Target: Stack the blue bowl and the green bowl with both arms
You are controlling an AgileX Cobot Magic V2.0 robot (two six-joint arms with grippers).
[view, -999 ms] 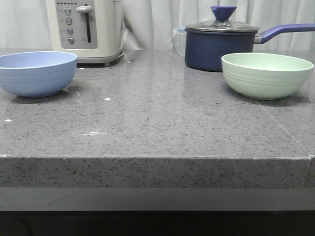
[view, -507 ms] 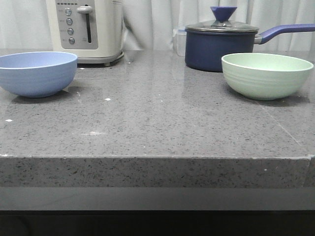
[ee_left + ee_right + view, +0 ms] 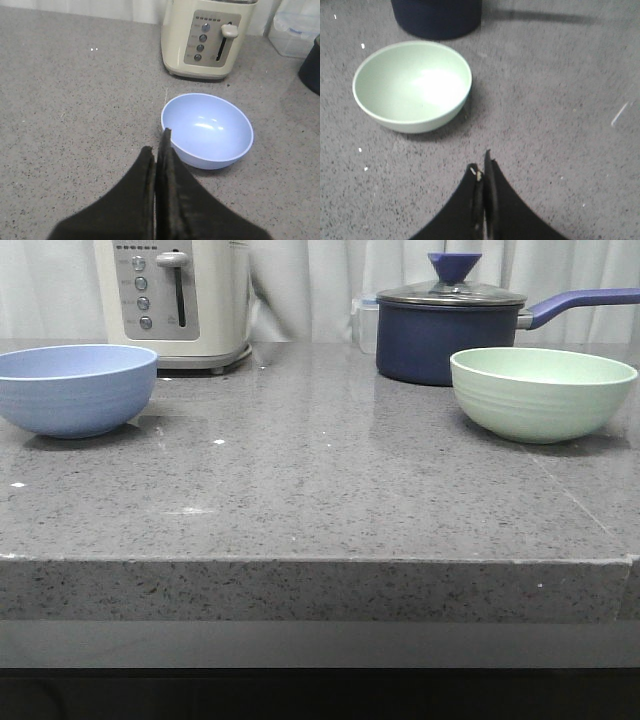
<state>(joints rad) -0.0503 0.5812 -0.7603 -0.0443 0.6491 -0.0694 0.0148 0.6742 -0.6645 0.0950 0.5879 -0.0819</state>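
Two bowls, blue bowl (image 3: 75, 388) left, green bowl (image 3: 541, 392) right, well apart on worktop (image 3: 320, 490); likely light, rigid, smooth-walled, best pinched at rim; left gripper (image 3: 159, 150) and right gripper (image 3: 482, 172) pressed closed, empty.

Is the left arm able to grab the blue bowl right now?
Probably yes. The blue bowl sits just past the left gripper with bare counter between, nothing inside it. The fingers are shut, so they must open first.

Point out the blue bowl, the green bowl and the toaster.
blue bowl (image 3: 75, 400), front view, outer wall.
green bowl (image 3: 540, 405), front view, outer wall.
toaster (image 3: 215, 300), front view, cream side panel.
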